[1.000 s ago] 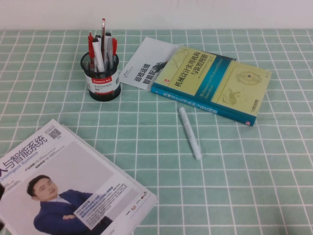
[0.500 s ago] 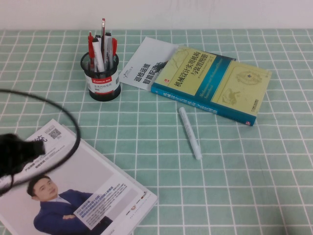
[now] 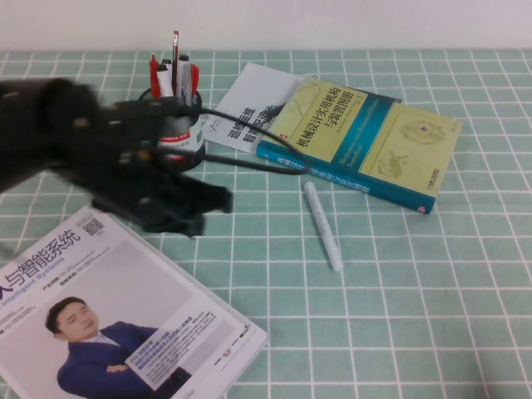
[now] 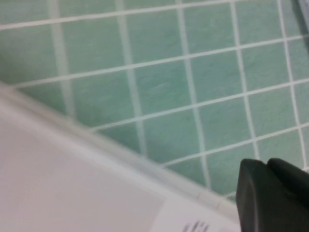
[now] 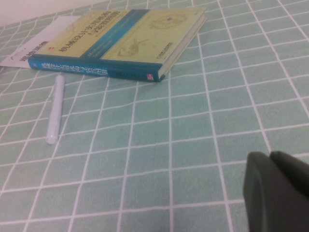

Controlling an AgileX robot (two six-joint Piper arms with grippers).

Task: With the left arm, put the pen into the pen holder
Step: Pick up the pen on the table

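While the left gripper (image 3: 204, 204), shut on nothing, hung well left of the pen (image 3: 322, 225) lying free beside the book (image 3: 366, 141), that slim, light, smooth pen looked best pinched mid-barrel; the right gripper (image 5: 277, 193) was off the high view, beyond it.

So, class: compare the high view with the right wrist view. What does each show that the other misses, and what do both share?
Only the high view shows the left arm with its left gripper over the cloth, the pen holder behind it, and the magazine. Only the right wrist view shows the right gripper, low above the cloth. Both show the pen lying beside the book on the checked cloth.
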